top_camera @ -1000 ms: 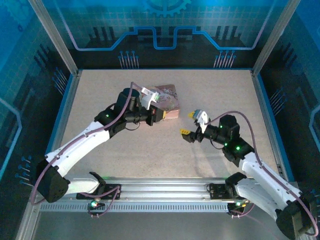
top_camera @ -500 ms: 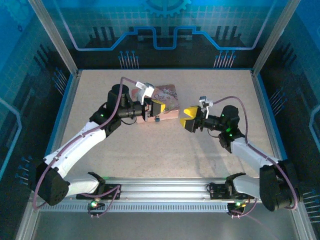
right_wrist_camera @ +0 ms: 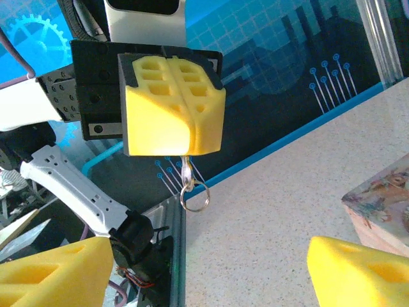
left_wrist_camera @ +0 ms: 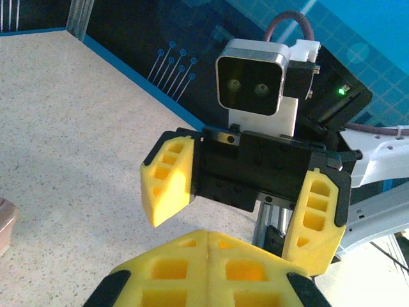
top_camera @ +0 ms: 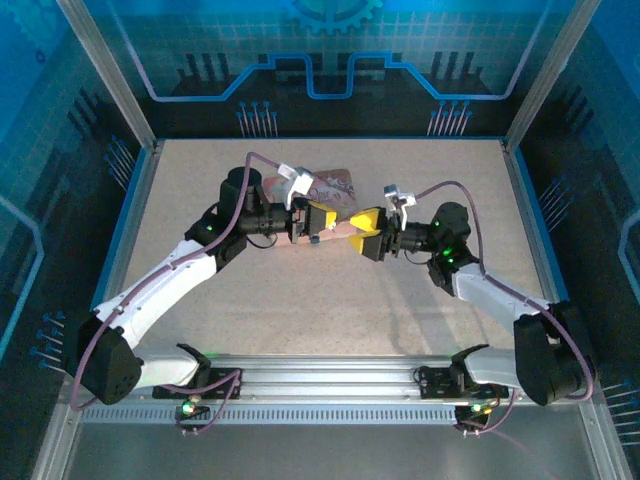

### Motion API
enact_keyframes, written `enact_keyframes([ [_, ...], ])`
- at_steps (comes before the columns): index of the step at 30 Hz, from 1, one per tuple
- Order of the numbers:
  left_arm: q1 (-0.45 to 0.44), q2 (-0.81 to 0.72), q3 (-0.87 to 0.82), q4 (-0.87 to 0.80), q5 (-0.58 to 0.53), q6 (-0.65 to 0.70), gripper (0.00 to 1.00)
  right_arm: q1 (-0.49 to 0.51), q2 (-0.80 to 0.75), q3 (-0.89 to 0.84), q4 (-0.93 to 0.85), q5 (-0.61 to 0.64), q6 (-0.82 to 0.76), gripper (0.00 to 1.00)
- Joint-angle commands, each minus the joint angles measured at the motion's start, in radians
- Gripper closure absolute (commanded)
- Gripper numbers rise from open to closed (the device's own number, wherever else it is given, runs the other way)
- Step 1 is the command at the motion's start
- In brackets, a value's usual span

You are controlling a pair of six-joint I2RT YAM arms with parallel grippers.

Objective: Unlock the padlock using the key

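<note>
Mid-frame in the top view, the left gripper [top_camera: 320, 222] and right gripper [top_camera: 366, 233] face each other tip to tip, near but apart, above the table [top_camera: 300, 310]. The left one's pads pinch the key [right_wrist_camera: 187, 171], which hangs below them with its ring [right_wrist_camera: 195, 197], centre-left in the right wrist view; the right one's jaws gape wide, empty. Just beyond both lies the pink box [top_camera: 338, 190].

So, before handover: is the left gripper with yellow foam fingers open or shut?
Shut: the left gripper presses its fingers together on a small silvery key, ring dangling.
</note>
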Motion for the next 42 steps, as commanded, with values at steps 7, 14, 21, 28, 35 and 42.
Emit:
enact_keyframes([
  [7, -0.003, -0.001, 0.011, 0.017, 0.051, -0.020, 1.00, 0.066, 0.064, 0.094, 0.028, 0.004, 0.021, 0.29],
  [14, -0.004, -0.009, 0.000, 0.018, 0.047, -0.025, 1.00, 0.095, 0.095, 0.139, 0.022, 0.010, 0.030, 0.40],
  [21, -0.003, -0.012, -0.009, 0.023, 0.044, -0.029, 1.00, 0.110, 0.127, 0.141, 0.031, 0.017, 0.037, 0.48],
  [28, -0.003, -0.016, -0.010, 0.011, 0.039, -0.019, 1.00, 0.110, 0.127, 0.134, 0.036, 0.035, 0.045, 0.61],
  [35, -0.002, -0.014, -0.011, 0.007, 0.032, -0.016, 1.00, 0.096, 0.101, 0.112, 0.026, 0.065, 0.038, 0.73],
  [42, -0.003, -0.015, -0.018, 0.007, 0.026, -0.018, 1.00, 0.084, 0.072, 0.082, 0.026, 0.074, 0.036, 0.87],
])
